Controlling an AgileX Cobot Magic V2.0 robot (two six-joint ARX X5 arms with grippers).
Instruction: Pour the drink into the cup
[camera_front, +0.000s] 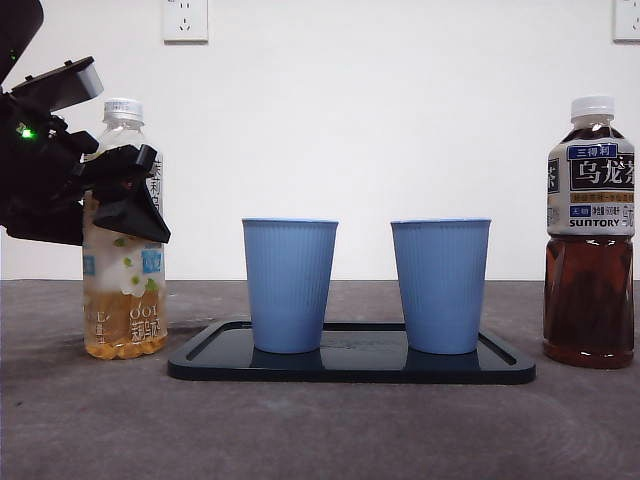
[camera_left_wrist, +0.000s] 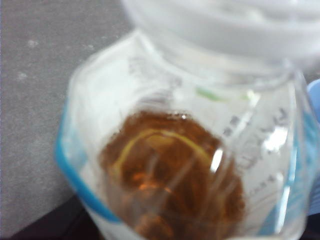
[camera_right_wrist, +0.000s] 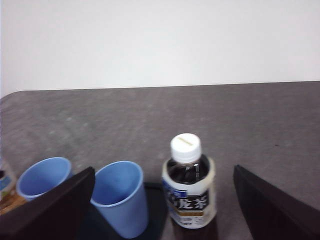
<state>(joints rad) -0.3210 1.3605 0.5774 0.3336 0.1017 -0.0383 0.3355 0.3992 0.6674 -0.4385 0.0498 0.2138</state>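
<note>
A clear bottle of light amber tea (camera_front: 125, 300) with a white cap stands at the left of the table. My left gripper (camera_front: 125, 190) is closing on its upper body; the bottle fills the left wrist view (camera_left_wrist: 190, 165). Two empty blue cups (camera_front: 289, 285) (camera_front: 440, 285) stand upright on a black tray (camera_front: 200, 365) in the middle. A dark oolong tea bottle (camera_front: 590, 240) stands capped at the right. My right gripper (camera_right_wrist: 163, 169) is open and empty, above and in front of that bottle (camera_right_wrist: 189, 195), out of the front view. Both cups show in the right wrist view (camera_right_wrist: 120, 197) (camera_right_wrist: 44, 175).
The table is a grey mat running to a white wall with two sockets (camera_front: 185, 18). The tray lies between the two bottles, with a gap on each side.
</note>
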